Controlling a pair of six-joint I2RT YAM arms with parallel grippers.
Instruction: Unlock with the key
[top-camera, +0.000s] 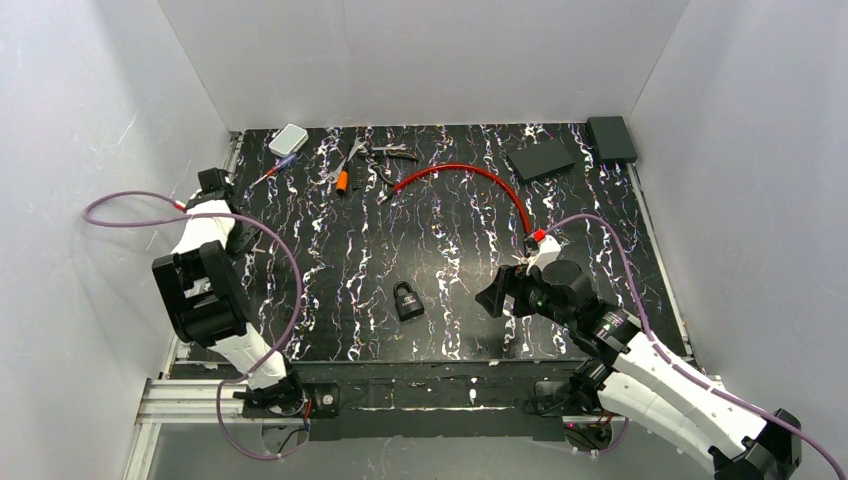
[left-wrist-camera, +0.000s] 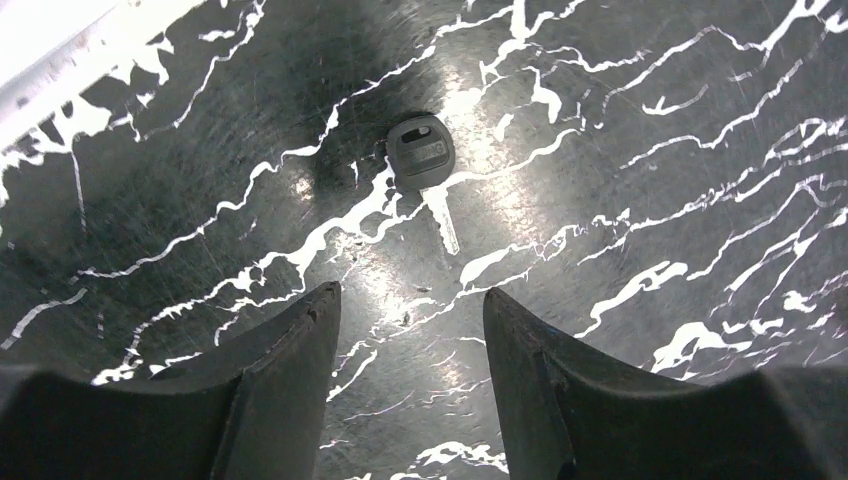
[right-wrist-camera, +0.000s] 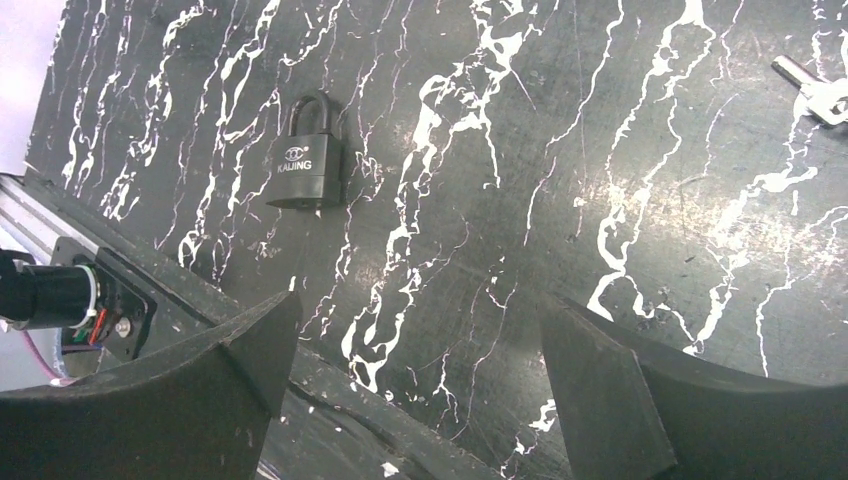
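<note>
I'm targeting the key (left-wrist-camera: 425, 170) first.
Left gripper (left-wrist-camera: 410, 295) is gaping apart, empty; I'm aiming to straddle the black head squarely.

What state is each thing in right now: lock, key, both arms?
padlock: shackle closed, lying flat, no key in it
key: lying loose, not held
left gripper: jaws open, empty, key just ahead
right gripper: jaws wide open, empty

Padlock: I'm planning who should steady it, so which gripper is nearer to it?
Right. The right gripper sits just right of the padlock; the left gripper is far off, left and rearward.
</note>
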